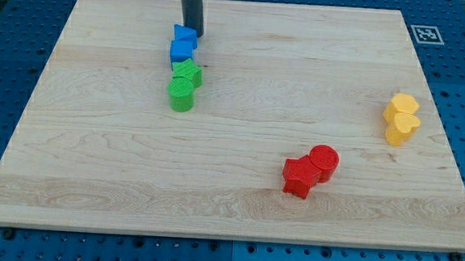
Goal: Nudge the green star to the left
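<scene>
Green star (187,72) upper left of frame, touching green cylinder (181,95) below and blue blocks (183,45) above; my tip (194,33), apparently touching the blue, no hand to tell.

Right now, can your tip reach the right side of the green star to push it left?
Probably yes: my tip stands low beside the blue blocks, and the board right of the green star is bare.

The green star (187,73) lies flat (upper left), touching a green cylinder (181,95).
</scene>
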